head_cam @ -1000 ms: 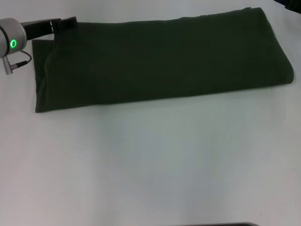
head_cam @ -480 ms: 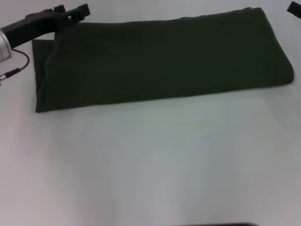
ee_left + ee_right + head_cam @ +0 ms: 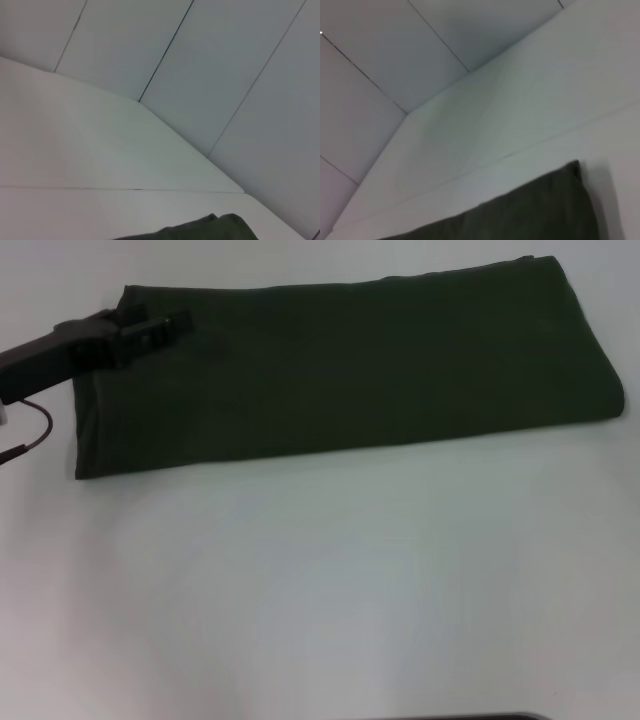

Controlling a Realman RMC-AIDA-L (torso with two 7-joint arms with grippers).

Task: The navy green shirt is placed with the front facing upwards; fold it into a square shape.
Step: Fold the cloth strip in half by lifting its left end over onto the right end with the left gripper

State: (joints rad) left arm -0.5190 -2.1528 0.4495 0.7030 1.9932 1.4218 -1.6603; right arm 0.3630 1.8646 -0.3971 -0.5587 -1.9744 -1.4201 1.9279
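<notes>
Navy green shirt (image 3: 340, 365) laid as long folded band along far edge of tabletop (image 3: 330, 590), ready for crosswise fold. Left gripper (image 3: 160, 332) positioned over shirt's far-left corner, likely for pinching; finger opening cannot be told. Right gripper unseen.

1. One shirt (image 3: 350, 365), dark green, folded into a long band on the worktop.
2. One worktop (image 3: 330, 590), white.
3. One pincer (image 3: 165, 330), black, the left arm's, over the shirt's left end.
4. One cable (image 3: 35, 430), beside that arm.
</notes>
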